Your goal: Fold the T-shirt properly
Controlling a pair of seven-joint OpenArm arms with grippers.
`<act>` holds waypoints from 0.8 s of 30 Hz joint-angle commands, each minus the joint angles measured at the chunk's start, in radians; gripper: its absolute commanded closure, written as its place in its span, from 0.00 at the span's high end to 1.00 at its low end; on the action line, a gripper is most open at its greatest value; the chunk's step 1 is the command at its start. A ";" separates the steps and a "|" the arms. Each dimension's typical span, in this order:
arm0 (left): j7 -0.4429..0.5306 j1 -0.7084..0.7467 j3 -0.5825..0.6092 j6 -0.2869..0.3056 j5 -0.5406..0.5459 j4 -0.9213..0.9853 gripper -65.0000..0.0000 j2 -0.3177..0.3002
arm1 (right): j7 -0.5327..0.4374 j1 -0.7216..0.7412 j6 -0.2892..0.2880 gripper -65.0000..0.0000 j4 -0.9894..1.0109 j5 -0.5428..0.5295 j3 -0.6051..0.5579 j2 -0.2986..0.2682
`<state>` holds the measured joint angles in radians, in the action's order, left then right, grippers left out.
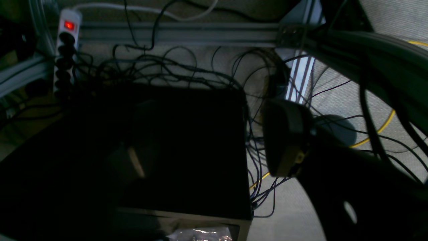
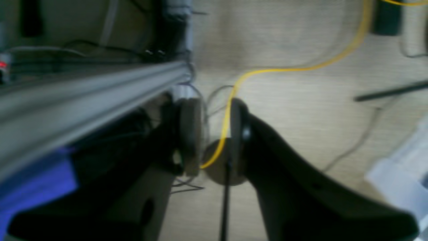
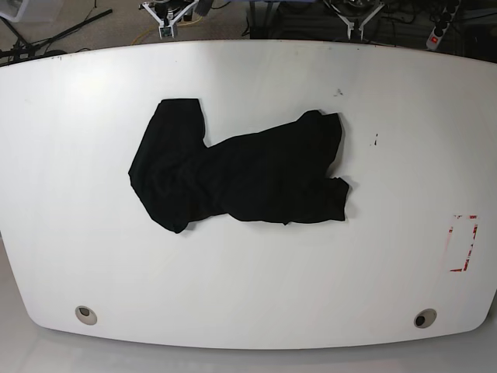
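The T-shirt (image 3: 237, 175) lies crumpled on the white table (image 3: 248, 287), roughly at the centre and slightly towards the far edge. It is plain black and bunched into an irregular shape: one lobe extends towards the far left of the base view, and a wider mass spreads to the right. No gripper touches it.

Both arms are parked beyond the far edge of the table, well apart from the garment. In the base view, the left gripper (image 3: 356, 25) appears at the top right and the right gripper (image 3: 169, 21) at the top left; both are small in that view.

The left wrist view shows the left gripper (image 1: 214, 147) with its fingers (image 1: 287, 137) spread wide and nothing between them. Below it sit a dark box (image 1: 187, 147), a tangle of cables (image 1: 174, 67) and a power strip (image 1: 66, 43) with a lit red switch.

The right wrist view is blurred. The right gripper (image 2: 215, 134) has its fingers (image 2: 190, 130) set close together with a narrow gap, and it grips nothing. A yellow cable (image 2: 267, 71) runs across the floor behind that gap. An aluminium frame rail (image 2: 83, 97) crosses the left side of this view.
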<state>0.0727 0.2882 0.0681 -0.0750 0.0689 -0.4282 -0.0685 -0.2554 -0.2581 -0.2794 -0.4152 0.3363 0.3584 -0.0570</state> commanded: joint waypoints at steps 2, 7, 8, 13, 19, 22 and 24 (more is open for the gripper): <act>0.003 0.085 -0.004 -0.006 -0.001 -0.130 0.66 -0.006 | 0.051 -0.045 -0.014 0.21 -0.121 -0.006 -0.002 0.015; 0.003 0.187 -0.006 -0.006 0.002 -0.255 0.66 -0.035 | 0.081 -0.137 -0.034 0.21 -0.274 -0.007 -0.002 0.041; 0.003 0.204 -0.006 -0.006 0.004 -0.278 0.66 -0.038 | 0.083 -0.149 -0.045 0.21 -0.294 -0.007 -0.002 0.041; 0.003 0.306 -0.006 -0.006 0.004 -0.406 0.66 -0.044 | 0.095 -0.224 -0.077 0.21 -0.388 -0.007 -0.002 0.044; 0.008 0.440 -0.007 -0.007 0.004 -0.585 0.66 -0.067 | 0.095 -0.320 -0.139 0.21 -0.514 -0.019 -0.002 0.046; 0.009 0.501 -0.007 -0.009 0.004 -0.673 0.66 -0.073 | 0.097 -0.366 -0.176 0.21 -0.578 -0.092 -0.017 0.044; 0.009 0.541 -0.007 -0.009 0.004 -0.728 0.66 -0.073 | 0.097 -0.404 -0.182 0.21 -0.624 -0.136 -0.061 0.032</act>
<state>0.0746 0.7681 0.0624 -0.0780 0.0734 -1.0672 -0.1375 -0.1486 -0.6243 -0.4446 -0.9974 0.2298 0.3264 -0.0139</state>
